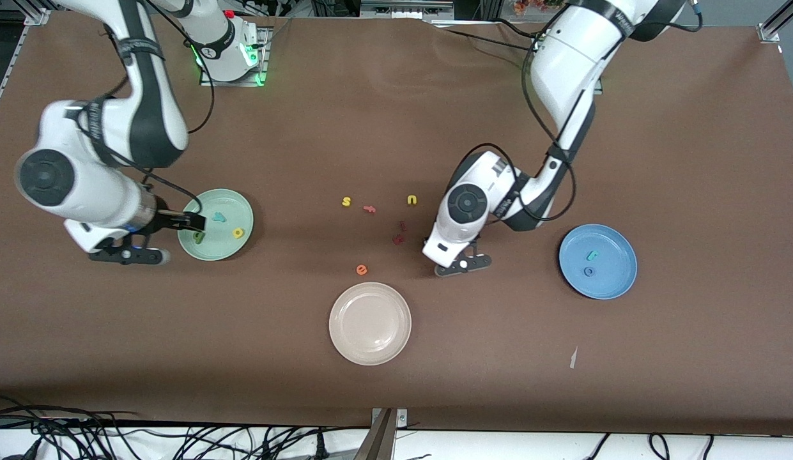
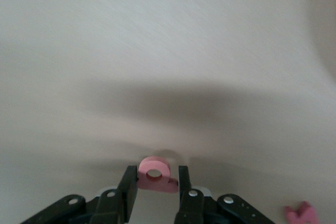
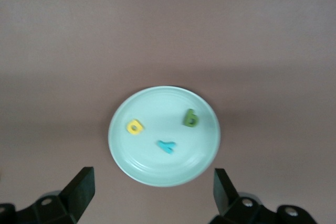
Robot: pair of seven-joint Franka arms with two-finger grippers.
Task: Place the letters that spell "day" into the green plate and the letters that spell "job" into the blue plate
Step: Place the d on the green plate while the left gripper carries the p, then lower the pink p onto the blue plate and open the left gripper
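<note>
Filling of the green plate is done; "j" and "o" lie in the blue plate. Left gripper is pinching the pink "b" just above the tabletop; right gripper hangs spread over the green plate.

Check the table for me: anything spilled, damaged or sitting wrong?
Nothing stands out. The pale mint-green plate holds the olive-green "d", yellow "a" and teal "y", all lying flat; the left gripper grips the pinkish-red "b".

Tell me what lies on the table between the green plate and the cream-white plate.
Nothing: in the front view the brown table between the green plate and the cream-white plate is bare.
</note>
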